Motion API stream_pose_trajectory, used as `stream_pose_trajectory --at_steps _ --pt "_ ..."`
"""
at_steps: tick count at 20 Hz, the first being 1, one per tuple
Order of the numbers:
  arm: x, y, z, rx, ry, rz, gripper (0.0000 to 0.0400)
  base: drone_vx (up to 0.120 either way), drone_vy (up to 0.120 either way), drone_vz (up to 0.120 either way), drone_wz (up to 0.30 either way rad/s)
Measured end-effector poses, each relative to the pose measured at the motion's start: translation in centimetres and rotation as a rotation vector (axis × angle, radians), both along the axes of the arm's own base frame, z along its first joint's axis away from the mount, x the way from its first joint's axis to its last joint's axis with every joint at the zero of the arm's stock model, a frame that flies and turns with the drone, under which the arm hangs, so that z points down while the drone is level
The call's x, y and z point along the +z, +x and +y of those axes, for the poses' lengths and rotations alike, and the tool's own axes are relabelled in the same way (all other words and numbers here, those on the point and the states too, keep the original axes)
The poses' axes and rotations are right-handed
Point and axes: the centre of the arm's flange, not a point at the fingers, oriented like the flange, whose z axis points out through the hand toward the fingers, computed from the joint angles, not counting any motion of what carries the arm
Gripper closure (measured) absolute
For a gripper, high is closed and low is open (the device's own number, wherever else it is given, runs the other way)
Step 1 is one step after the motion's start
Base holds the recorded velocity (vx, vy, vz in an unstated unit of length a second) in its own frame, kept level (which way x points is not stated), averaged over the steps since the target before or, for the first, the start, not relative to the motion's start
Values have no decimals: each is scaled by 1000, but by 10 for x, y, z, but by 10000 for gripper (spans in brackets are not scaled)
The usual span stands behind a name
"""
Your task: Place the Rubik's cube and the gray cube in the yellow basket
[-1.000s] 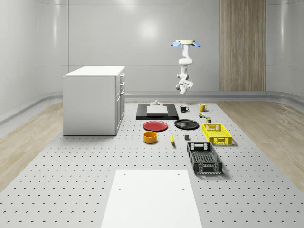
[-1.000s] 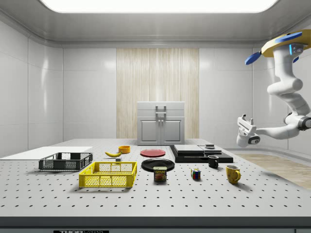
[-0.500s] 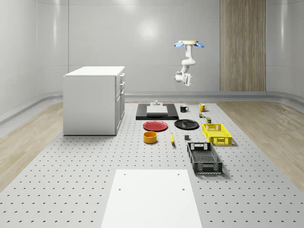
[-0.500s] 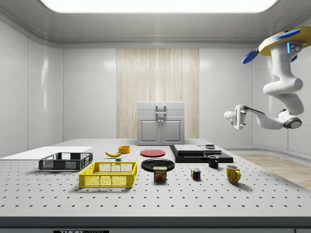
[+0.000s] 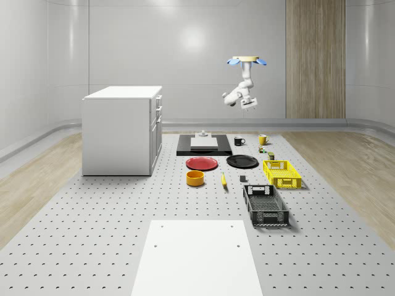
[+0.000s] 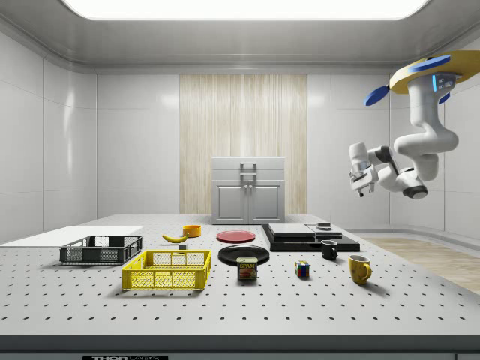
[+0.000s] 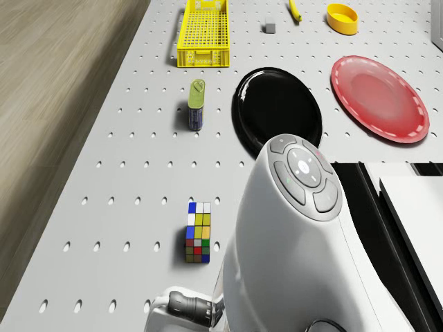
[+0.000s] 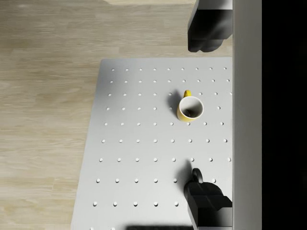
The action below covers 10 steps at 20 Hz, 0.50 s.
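Gripper (image 6: pixel 358 171) high at side view's right, fingers apart, empty — move across to Rubik's cube (image 6: pixel 302 269) first, then down; drone (image 6: pixel 420 71) hovers above.

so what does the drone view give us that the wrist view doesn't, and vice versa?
Drone view, not wrist: the multicoloured Rubik's cube, small gray cube, yellow mesh basket, tin can, round black plate and red plate.
Wrist view, not drone: the yellow ceramic mug below the open claw.
Both: the perforated gray table and wooden floor.
In the side view, the drone hovers high over the table's mug end.
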Motion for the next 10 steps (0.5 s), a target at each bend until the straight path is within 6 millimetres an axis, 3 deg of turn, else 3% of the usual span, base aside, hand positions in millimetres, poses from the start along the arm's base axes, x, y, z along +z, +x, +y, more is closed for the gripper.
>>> stream_pose_trajectory --at_steps 10 --pt "-3 0 -19 -5 -195 6 0 120 120 0 0"
